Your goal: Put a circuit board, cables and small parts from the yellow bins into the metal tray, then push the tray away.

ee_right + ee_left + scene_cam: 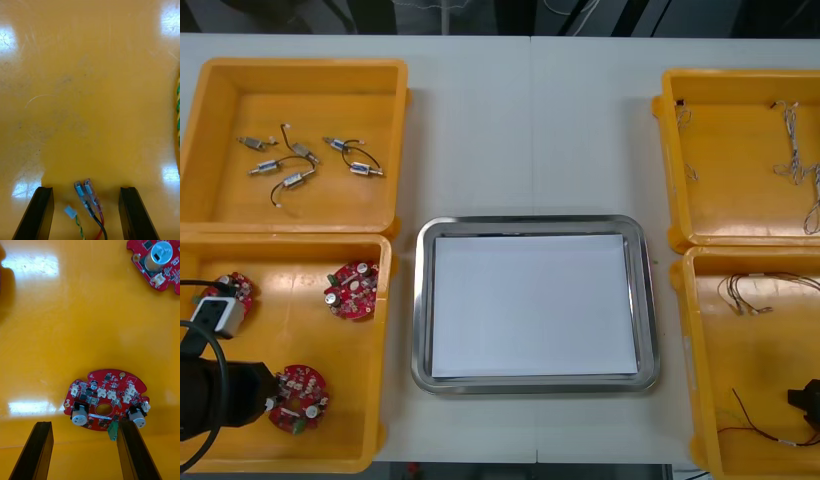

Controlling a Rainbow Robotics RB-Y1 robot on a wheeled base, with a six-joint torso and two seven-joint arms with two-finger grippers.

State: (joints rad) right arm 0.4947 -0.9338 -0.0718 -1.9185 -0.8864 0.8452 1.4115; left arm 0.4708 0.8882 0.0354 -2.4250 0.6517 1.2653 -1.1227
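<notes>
My left gripper [84,425], fingers spread, hovers over a circuit board [107,405] in the yellow bin [290,325] left of the metal tray [530,224]; the board sits off toward one finger, so I should centre before closing. It lies flat, parts up, round, no long axis. Right of the tray my right gripper [86,191], also spread, straddles cable ends [89,198] pointing away from me

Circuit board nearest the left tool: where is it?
Front view: the board lies in the near-left yellow bin, just ahead of the open left tool; two other boards beyond.
</notes>
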